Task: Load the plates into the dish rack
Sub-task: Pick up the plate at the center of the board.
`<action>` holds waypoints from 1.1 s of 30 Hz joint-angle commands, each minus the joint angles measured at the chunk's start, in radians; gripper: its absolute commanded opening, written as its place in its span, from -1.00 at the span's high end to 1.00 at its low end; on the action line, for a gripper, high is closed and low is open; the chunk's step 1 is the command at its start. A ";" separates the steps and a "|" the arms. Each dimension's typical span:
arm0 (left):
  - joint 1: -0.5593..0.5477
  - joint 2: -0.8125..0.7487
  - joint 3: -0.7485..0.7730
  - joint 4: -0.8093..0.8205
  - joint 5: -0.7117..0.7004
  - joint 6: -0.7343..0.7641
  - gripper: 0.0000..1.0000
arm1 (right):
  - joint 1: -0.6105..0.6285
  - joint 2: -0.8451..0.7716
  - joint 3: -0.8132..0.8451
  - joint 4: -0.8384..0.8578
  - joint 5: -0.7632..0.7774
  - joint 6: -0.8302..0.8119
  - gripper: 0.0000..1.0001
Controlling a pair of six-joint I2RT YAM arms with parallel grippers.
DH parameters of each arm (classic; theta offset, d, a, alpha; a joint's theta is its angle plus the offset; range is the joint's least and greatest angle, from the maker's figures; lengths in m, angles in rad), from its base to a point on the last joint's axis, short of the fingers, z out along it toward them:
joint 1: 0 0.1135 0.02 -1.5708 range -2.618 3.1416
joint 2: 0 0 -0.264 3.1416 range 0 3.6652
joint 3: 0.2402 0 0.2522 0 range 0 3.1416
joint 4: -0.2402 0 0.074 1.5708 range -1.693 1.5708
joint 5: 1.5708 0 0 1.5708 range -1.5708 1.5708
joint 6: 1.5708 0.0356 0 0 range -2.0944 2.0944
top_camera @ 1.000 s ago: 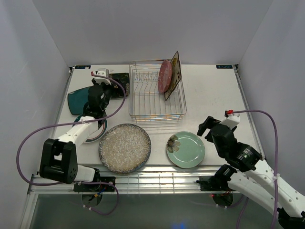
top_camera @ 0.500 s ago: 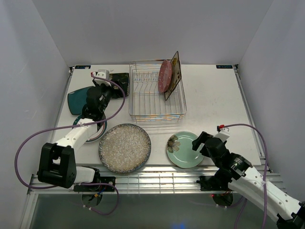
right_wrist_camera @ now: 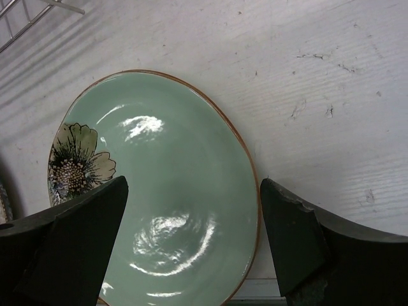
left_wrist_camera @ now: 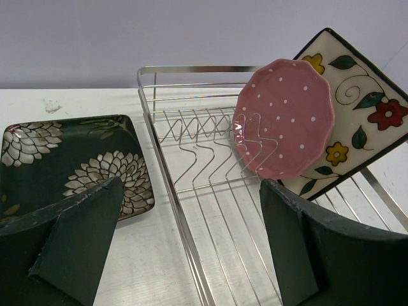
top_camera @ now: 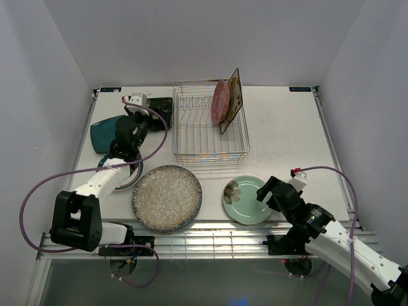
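The mint green floral plate (right_wrist_camera: 166,191) lay flat on the table (right_wrist_camera: 331,83), just in front of the dish rack (left_wrist_camera: 191,67) and beside the large grey speckled plate (top_camera: 167,197). I held my right pincer (right_wrist_camera: 191,239) low over its right rim, jaws spread wide and gripping nothing, one finger over the glazed face and the other outside the edge. I judged this straddle to suit a rim pinch, since a flat plate offers no other purchase. The glaze was glossy with a thin brown rim line, so slip was a risk.

In the rack, the pink dotted plate (left_wrist_camera: 284,118) stood on edge between the wire tines. The cream floral square plate (left_wrist_camera: 363,108) leaned behind it. Both occupied the right end, leaving the left slots free.

My left pincer (left_wrist_camera: 191,245) was likewise fully open and empty, above the table between the black floral square plate (left_wrist_camera: 70,162) and the rack's left rail. The teal plate (top_camera: 102,132) lay at the far left.
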 commanded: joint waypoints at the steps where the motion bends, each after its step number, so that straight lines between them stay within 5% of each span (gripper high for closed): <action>1: 0.003 -0.045 -0.005 0.013 0.016 -0.008 -0.96 | 0.002 0.014 0.025 -0.020 0.042 0.053 -0.80; 33: 0.003 -0.015 0.003 0.007 0.021 -0.011 -0.96 | -0.003 0.183 -0.087 0.218 0.039 0.022 -0.80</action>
